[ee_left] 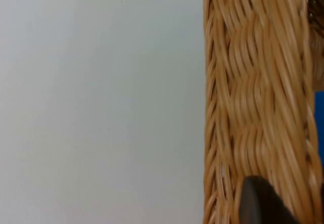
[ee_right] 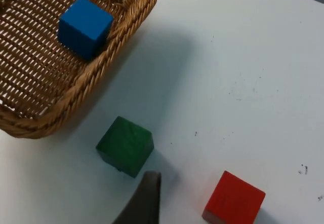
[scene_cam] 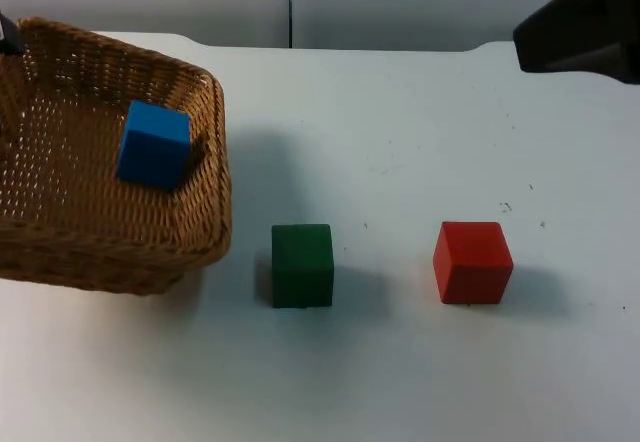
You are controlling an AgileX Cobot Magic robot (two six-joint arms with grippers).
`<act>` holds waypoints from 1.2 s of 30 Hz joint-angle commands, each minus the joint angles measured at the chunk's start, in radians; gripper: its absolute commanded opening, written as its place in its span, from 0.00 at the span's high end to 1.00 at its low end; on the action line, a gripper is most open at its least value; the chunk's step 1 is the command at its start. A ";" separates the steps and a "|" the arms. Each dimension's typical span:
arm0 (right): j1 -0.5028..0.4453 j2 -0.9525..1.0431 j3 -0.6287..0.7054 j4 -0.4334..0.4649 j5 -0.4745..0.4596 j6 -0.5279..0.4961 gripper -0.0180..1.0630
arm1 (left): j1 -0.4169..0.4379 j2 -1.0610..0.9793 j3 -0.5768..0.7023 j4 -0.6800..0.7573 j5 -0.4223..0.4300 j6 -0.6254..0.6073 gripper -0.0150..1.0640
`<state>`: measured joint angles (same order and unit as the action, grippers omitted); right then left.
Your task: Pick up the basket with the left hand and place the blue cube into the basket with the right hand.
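Observation:
The woven wicker basket [scene_cam: 215, 162] hangs tilted a little above the table's left side and throws a shadow under its near edge. My left gripper [ee_left: 268, 203] is shut on the basket's rim [ee_left: 253, 107], with one black fingertip [ee_left: 260, 201] pressed against the weave. Inside the basket [ee_right: 116, 36], near its right wall, lies the blue cube [scene_cam: 153, 145], also seen in the right wrist view [ee_right: 84, 27]. At the table's far right, well away from the basket, my right gripper [scene_cam: 580, 22] waits high above the surface, and nothing is held in it [ee_right: 147, 203].
On the table just right of the basket stands a green cube [scene_cam: 302, 265] [ee_right: 125, 145]. Further right sits a red cube [scene_cam: 472, 261] [ee_right: 234, 200]. White table runs behind them to the grey partition wall [scene_cam: 400, 2].

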<state>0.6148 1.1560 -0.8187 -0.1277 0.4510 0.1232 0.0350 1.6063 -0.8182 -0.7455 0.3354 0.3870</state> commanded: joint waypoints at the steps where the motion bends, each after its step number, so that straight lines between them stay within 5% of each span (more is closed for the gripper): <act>1: 0.002 -0.008 0.003 0.001 -0.005 0.009 0.14 | 0.002 0.005 -0.004 -0.025 -0.027 0.001 0.99; 36: 0.002 -0.008 0.003 0.004 0.009 0.033 0.14 | 0.002 0.150 -0.004 0.047 -0.103 0.086 0.98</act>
<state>0.6148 1.1550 -0.8187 -0.1255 0.4689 0.1532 0.0350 1.7578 -0.8182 -0.7048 0.2421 0.4697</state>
